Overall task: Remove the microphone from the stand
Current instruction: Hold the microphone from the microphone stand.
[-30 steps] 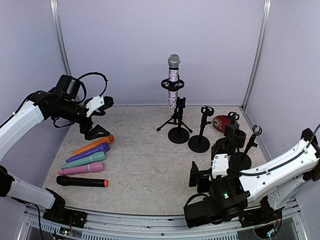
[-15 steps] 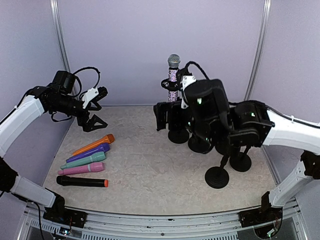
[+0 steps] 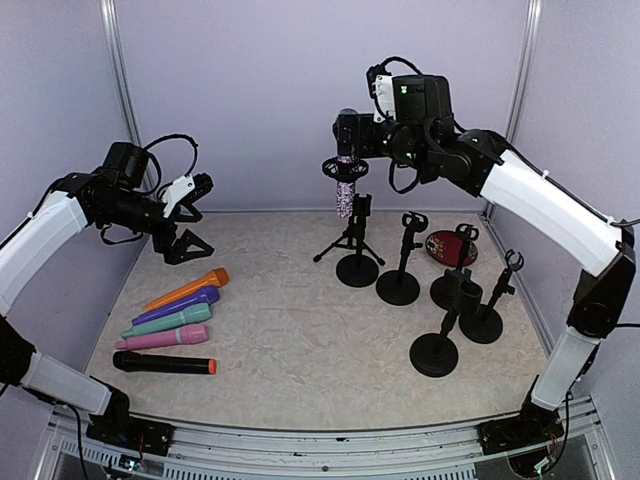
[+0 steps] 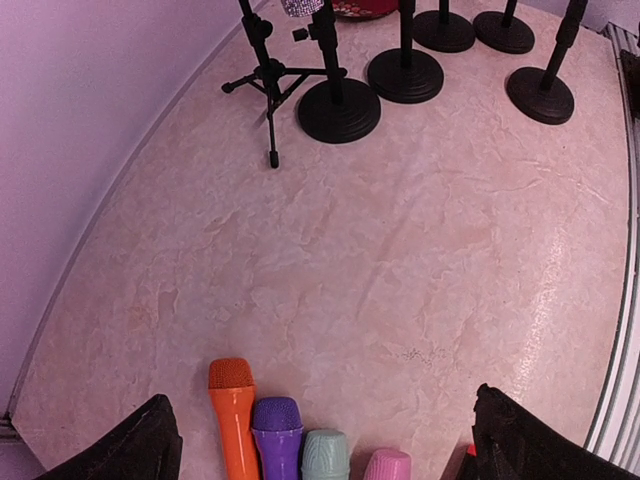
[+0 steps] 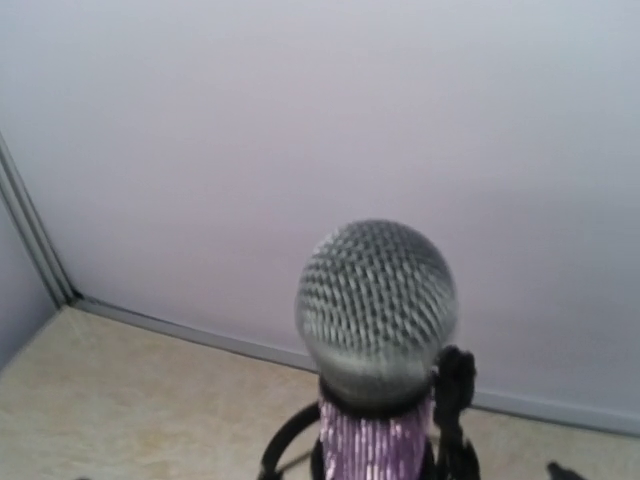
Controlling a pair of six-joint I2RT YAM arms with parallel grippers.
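Observation:
The microphone (image 3: 346, 180) has a sparkly purple body and a silver mesh head. It stands upright in the black ring clip of a tripod stand (image 3: 351, 238) at the back middle. My right gripper (image 3: 348, 130) is level with the microphone's head and covers it in the top view, with its jaws looking apart. In the right wrist view the head (image 5: 376, 305) is close and centred, and my fingers do not show. My left gripper (image 3: 192, 214) is open and empty, hovering at the left above the table.
Several coloured microphones lie in a row at the left: orange (image 3: 188, 289), purple (image 3: 178, 306), teal, pink, and black (image 3: 165, 364). Several black round-base stands (image 3: 400, 268) (image 3: 436, 342) cluster at the right, with a red disc (image 3: 445, 243) behind them.
My right arm swung from low at the front right, across the stands, up to the microphone's head. My left gripper drew back slightly to the left.

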